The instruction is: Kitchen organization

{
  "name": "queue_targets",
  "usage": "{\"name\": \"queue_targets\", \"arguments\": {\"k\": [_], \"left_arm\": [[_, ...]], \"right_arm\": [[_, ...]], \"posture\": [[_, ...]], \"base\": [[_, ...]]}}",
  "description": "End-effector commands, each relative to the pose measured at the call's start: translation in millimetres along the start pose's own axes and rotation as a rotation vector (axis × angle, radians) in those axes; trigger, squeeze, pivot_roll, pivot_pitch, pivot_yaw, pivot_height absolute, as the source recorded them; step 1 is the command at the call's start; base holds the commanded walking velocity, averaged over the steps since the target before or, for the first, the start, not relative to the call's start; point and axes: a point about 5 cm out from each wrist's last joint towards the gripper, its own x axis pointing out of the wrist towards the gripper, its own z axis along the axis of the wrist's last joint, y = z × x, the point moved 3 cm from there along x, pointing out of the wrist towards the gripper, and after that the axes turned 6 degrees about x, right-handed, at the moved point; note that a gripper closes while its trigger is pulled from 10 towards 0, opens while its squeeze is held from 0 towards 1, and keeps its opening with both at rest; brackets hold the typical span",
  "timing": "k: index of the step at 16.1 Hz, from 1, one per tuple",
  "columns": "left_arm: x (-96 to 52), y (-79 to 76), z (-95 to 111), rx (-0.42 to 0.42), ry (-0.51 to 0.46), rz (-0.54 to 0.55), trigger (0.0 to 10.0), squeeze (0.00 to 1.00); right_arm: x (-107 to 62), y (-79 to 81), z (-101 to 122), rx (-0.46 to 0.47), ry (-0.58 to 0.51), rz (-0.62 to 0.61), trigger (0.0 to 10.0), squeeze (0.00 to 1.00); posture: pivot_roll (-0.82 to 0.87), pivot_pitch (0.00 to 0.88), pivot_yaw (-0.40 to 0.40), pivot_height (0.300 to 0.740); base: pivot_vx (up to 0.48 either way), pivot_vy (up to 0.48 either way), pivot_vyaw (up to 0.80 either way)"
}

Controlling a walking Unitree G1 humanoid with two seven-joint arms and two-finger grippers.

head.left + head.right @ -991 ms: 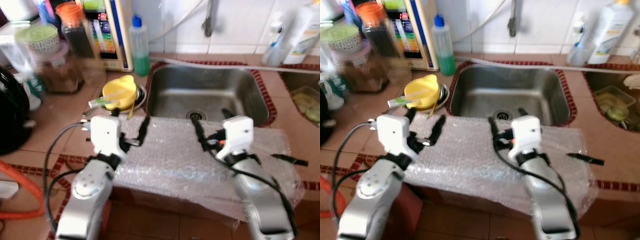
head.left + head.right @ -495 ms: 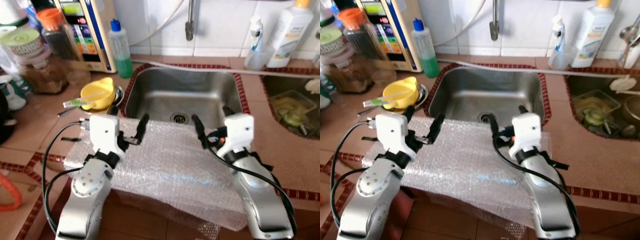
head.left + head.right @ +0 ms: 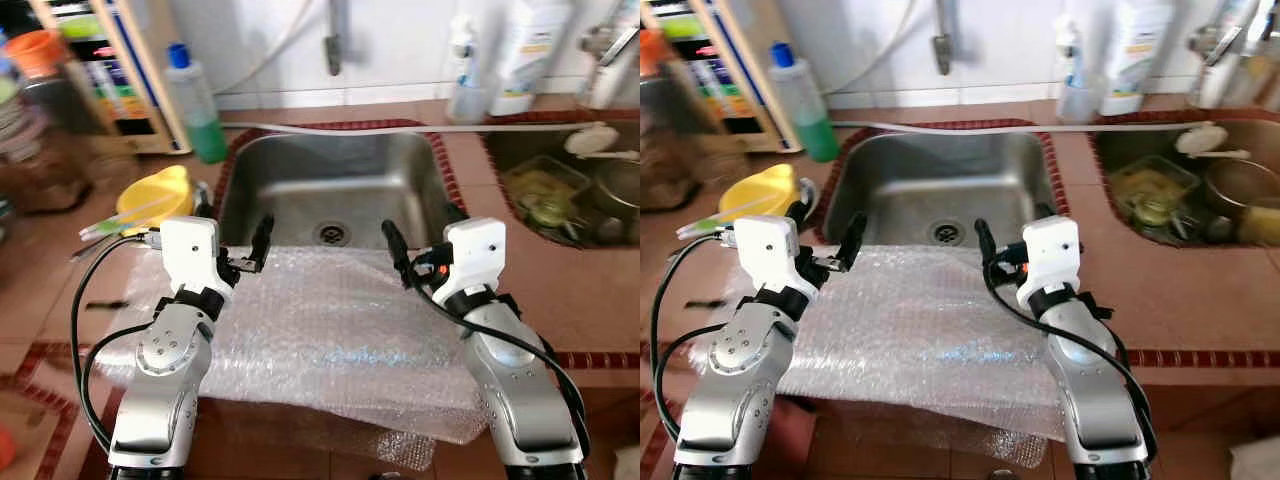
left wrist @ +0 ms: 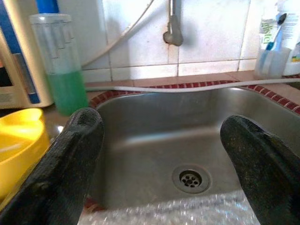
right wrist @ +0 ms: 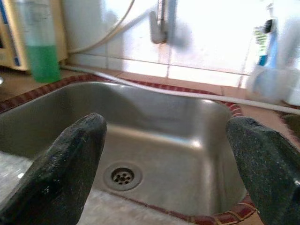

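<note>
Left gripper (image 3: 232, 237) and right gripper (image 3: 420, 240), both spread and empty (approach stage, seemingly), hover above bubble wrap (image 3: 330, 330); sink (image 3: 330, 185) ahead; next, choose something to grasp.

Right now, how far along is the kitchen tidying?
Nothing looks done: the bubble wrap lies spread over the counter edge before the sink. Nothing is in hand; the left end effector and right end effector are open above it. The yellow bowl remains out.
</note>
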Motion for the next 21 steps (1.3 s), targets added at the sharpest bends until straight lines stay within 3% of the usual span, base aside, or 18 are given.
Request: {"name": "queue_targets", "arguments": {"k": [1, 4, 8, 11, 21], "left_arm": [[-0.8, 6.3, -2.9, 0.014, 0.01, 0.032, 10.0, 0.0], [-2.5, 11.0, -2.3, 0.024, 0.003, 0.071, 10.0, 0.0], [-0.4, 16.2, 5.5, -0.03, -0.033, 0.082, 10.0, 0.0], [1.5, 13.7, 9.6, -0.04, -0.055, 0.058, 10.0, 0.0], [-0.2, 4.7, 9.0, -0.051, -0.066, 0.004, 10.0, 0.0]], "right_arm": [[1.7, 4.0, 0.2, 0.007, -0.008, 0.018, 10.0, 0.0], [1.9, 9.3, -1.1, 0.007, -0.005, 0.029, 10.0, 0.0], [6.4, 11.6, -0.7, 0.009, -0.015, 0.037, 10.0, 0.0], [13.8, 11.0, 4.2, 0.005, -0.04, 0.037, 10.0, 0.0], [11.4, 9.7, -0.2, -0.011, -0.044, 0.031, 10.0, 0.0]], "posture": [[-0.22, 0.098, 0.095, 0.74], [-0.22, 0.098, 0.093, 0.74], [-0.21, 0.085, 0.09, 0.74], [-0.21, 0.078, 0.091, 0.74], [-0.21, 0.085, 0.097, 0.74]], "base": [[0.0, 0.0, 0.0], [0.0, 0.0, 0.0], [0.0, 0.0, 0.0], [0.0, 0.0, 0.0], [0.024, 0.0, 0.0]]}}
